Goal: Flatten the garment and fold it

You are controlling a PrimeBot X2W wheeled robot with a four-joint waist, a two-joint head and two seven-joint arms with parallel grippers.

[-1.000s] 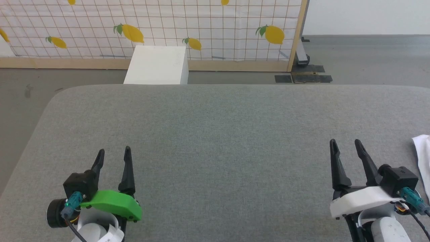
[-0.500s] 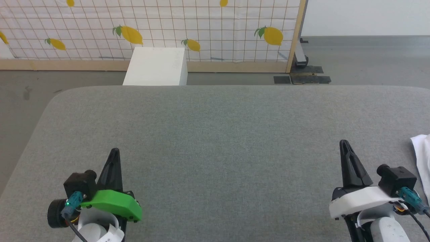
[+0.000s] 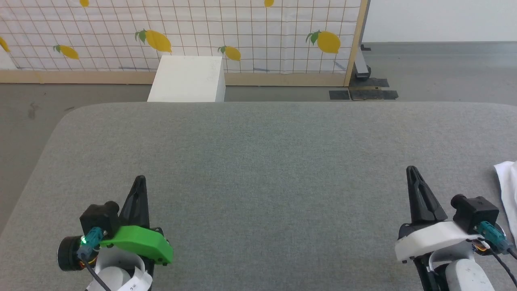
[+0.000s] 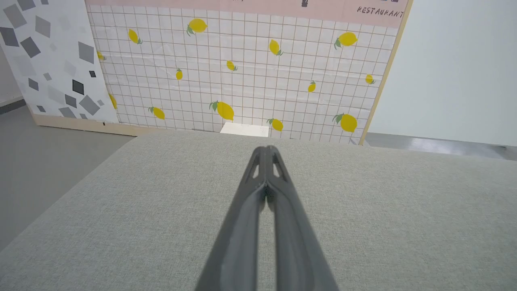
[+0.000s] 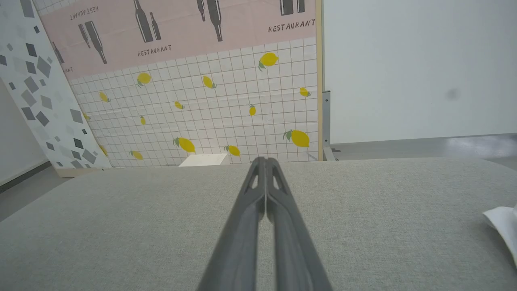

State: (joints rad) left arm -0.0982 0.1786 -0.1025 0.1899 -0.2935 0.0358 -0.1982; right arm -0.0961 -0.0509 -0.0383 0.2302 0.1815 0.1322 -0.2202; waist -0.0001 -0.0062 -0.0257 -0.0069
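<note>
Garment (image 3: 509, 190) mostly cut off, right edge.

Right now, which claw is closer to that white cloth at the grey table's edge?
Right. The right claw is just beside the white cloth, not touching; the left claw is far across the grey padded table.

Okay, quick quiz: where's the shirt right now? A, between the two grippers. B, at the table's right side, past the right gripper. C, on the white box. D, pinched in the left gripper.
B: the shirt lies at the right side of the table, beyond the shut right gripper, which holds nothing.
</note>
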